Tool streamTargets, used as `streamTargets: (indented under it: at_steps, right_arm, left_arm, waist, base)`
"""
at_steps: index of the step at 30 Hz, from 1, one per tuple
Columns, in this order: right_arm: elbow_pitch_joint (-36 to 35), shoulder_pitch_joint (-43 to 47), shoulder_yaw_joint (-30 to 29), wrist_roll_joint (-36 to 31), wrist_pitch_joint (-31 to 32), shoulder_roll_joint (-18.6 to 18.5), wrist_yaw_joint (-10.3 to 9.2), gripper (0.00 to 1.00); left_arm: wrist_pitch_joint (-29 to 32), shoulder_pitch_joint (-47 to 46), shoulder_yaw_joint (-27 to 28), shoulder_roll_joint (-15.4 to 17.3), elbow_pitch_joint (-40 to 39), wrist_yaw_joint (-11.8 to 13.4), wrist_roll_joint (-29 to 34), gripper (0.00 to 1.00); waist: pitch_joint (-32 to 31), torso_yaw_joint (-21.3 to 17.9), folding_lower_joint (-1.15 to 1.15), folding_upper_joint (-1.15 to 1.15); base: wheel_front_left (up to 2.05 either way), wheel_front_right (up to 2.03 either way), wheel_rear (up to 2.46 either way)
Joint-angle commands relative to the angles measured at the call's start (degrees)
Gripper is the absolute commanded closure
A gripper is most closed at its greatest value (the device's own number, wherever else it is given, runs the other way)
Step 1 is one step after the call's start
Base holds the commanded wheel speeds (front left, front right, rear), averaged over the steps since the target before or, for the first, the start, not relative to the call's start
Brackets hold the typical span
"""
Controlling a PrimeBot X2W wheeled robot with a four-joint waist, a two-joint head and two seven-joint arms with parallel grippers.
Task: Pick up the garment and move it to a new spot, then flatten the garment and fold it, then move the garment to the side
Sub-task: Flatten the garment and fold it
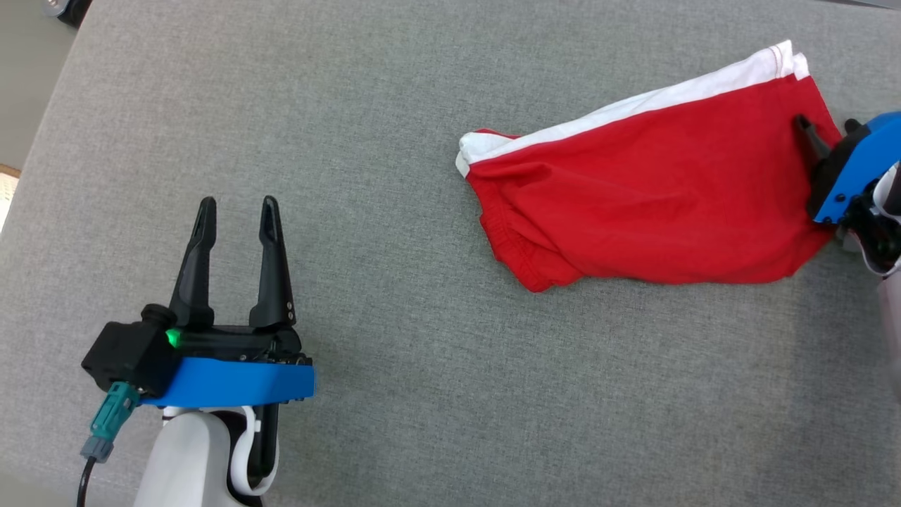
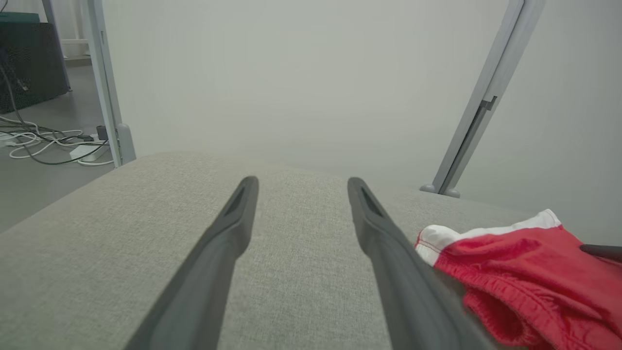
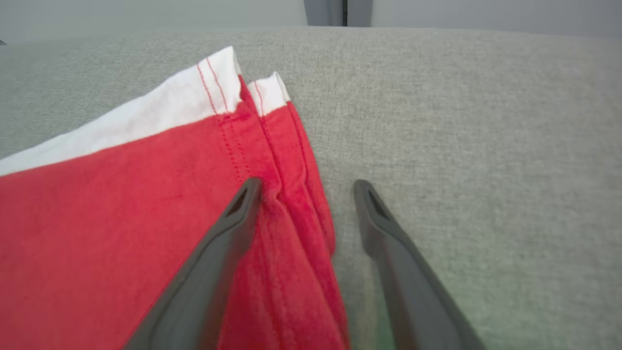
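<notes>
Red cloth edged with a white band [image 1: 676, 95] makes up the garment [image 1: 654, 190], which is seen lying fairly flat, with some creases, on a grey woven surface [image 1: 422, 366]. The white band is carried along the garment's far edge, and a gathered hem [image 1: 517, 246] is bunched at the garment's near left corner. The right gripper [image 1: 826, 124] is placed at the garment's right edge, its jaws spread wide and closed on nothing. In the right wrist view one finger [image 3: 228, 233] is laid over the red cloth just inside that edge and the other is set over bare surface just beside it, so that the edge is straddled; whether the cloth is touched cannot be told. The left gripper [image 1: 238, 204] is held well apart from the garment, off to its left, with its jaws likewise wide apart and nothing between them but grey surface. Beyond the garment's far side a slanted metal post [image 2: 478, 112] is shown, and cables [image 2: 43, 141] are seen lying on the floor far to the garment's left
</notes>
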Motion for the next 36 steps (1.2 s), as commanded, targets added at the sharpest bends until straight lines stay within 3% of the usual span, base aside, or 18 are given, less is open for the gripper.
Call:
streamTargets:
  at_steps: [1, 2, 3, 13, 24, 27, 36]
  right_arm:
    - [2.01, 1.8, 1.11, -0.26, 1.81, 2.27, 0.19, 0.0]
    - [2.3, 2.18, 1.69, -0.26, 2.37, 2.78, 0.21, 0.36]
    - [2.22, 2.68, 2.59, -0.15, 2.61, 3.1, 0.24, 1.0]
    - [-3.78, 7.24, 2.75, 2.78, -3.77, -0.46, 0.1, 1.0]
    - [-9.59, 14.54, -5.05, -5.72, -1.95, -4.11, 0.11, 1.0]
    - [-13.21, 15.72, -5.45, -8.83, -0.91, -2.65, 0.11, 1.0]
    - [-22.11, 18.86, -1.47, -11.42, 5.41, 6.45, 0.1, 1.0]
  left_arm:
    - [-0.12, 0.3, 0.36, -0.19, -0.4, -0.34, 0.39, 0.0]
    - [-0.12, 0.52, 0.35, -0.2, -0.37, -0.37, 0.16, 0.0]
    - [-0.12, 0.8, 0.33, -0.2, -0.25, -0.4, -0.02, 0.0]
    - [-0.13, 3.16, -0.58, -0.17, 1.76, -0.46, 0.3, 0.0]
    - [-0.12, 5.19, -3.31, -0.15, 3.7, -0.46, 0.69, 0.0]
    - [-0.12, 5.46, -3.63, -0.17, 4.07, -0.47, 0.65, 0.0]
    - [-0.12, 7.21, -3.43, 0.11, 4.78, -0.35, 0.23, 0.0]
  waist:
    - [-0.17, 0.06, 0.0, 0.0]
    - [-0.45, -0.03, 0.0, 0.0]
    - [-0.73, -0.19, 0.0, 0.0]
    - [-6.8, -4.26, 0.0, 0.0]
    - [-12.35, -6.55, 0.0, 0.0]
    - [-13.11, -6.47, 0.0, 0.0]
    - [-16.45, -4.86, 0.0, 0.0]
  base:
    - [0.0, 0.0, 0.0]
    - [0.0, 0.0, 0.0]
    - [0.0, 0.0, 0.0]
    - [0.0, 0.0, 0.0]
    - [0.0, 0.0, 0.0]
    - [0.0, 0.0, 0.0]
    - [0.0, 0.0, 0.0]
